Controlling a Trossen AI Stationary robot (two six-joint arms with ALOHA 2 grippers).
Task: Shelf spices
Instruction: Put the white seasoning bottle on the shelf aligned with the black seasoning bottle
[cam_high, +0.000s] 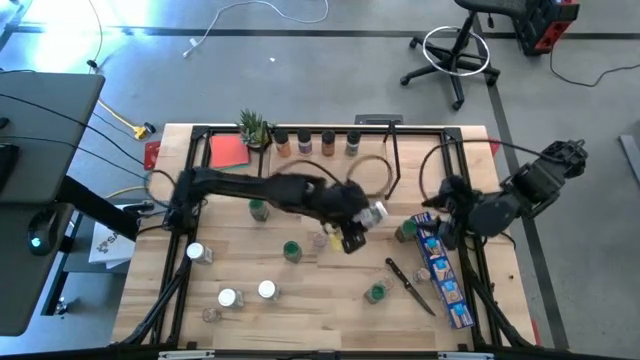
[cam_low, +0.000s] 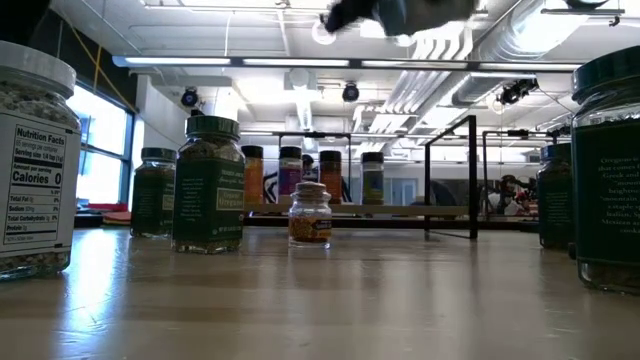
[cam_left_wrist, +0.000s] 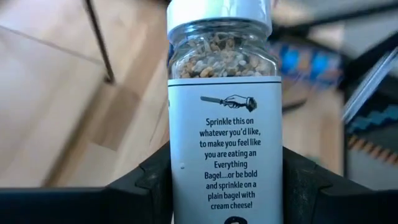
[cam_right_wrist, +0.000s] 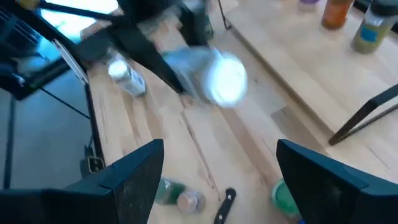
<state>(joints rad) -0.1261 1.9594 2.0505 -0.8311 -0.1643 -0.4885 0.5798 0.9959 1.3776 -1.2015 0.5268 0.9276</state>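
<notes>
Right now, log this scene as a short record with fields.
left end effector: shut on a white-capped seasoning jar, held above mid-table
right end effector: open, empty, waiting at the table's right side
shelf: four jars standing on the back board
table: several jars still loose, plus a blue box and a black-handled utensil

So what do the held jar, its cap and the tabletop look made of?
Jar: clear glass or plastic, can't tell; seeds show through, matte paper label. Cap: smooth white, probably plastic. Tabletop: pale wood planks, grain and seams visible.
</notes>
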